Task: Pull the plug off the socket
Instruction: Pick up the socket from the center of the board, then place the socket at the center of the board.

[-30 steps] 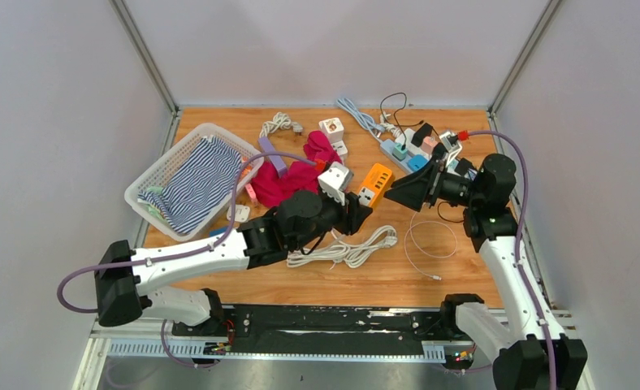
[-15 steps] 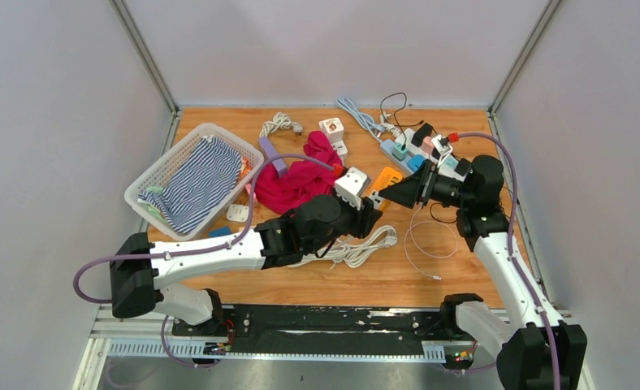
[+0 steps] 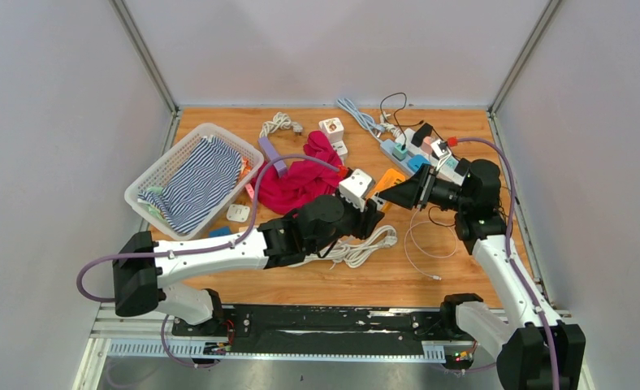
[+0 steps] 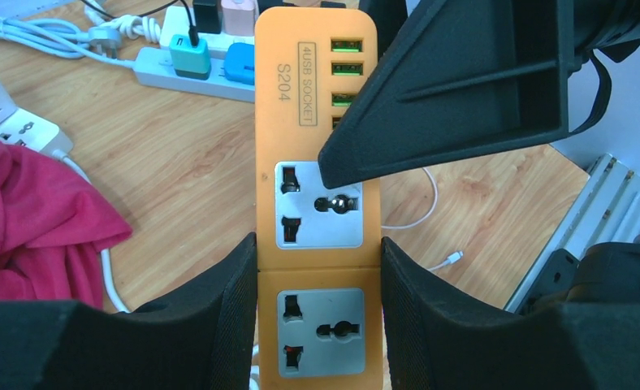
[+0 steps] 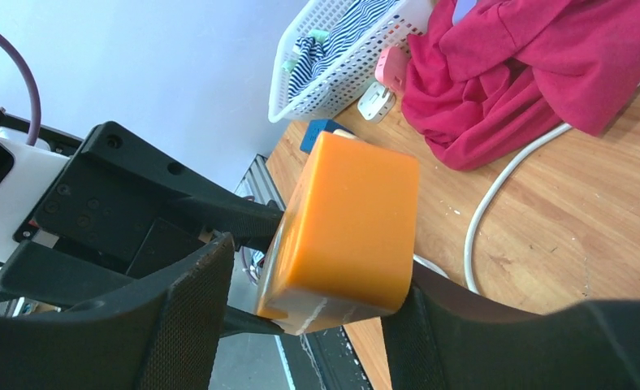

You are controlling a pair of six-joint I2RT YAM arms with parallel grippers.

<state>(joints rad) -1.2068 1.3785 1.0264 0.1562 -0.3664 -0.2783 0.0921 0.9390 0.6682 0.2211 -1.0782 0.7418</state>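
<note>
The socket is an orange power strip (image 4: 280, 89) with two grey outlets and USB ports. My left gripper (image 4: 318, 252) is shut on its near end and holds it above the table (image 3: 386, 180). No plug shows in either outlet. My right gripper (image 5: 309, 276) is open and straddles the strip's far end (image 5: 349, 203). A gap shows at its left finger (image 5: 179, 309), and in the left wrist view one black finger (image 4: 463, 89) lies across the upper outlet. In the top view the two grippers meet, left (image 3: 369, 213) and right (image 3: 391, 193).
A white power strip (image 3: 414, 150) with several coloured plugs lies at the back right. A red cloth (image 3: 296, 180) and a white basket (image 3: 148, 180) of striped cloth are on the left. A coiled white cable (image 3: 349, 248) and a thin white cable (image 3: 430, 242) lie below the grippers.
My left arm has carried the orange strip slightly to the right, towards the right gripper. The right gripper has come down slightly and partly closed, and its fingers now stand around the strip's far end.
</note>
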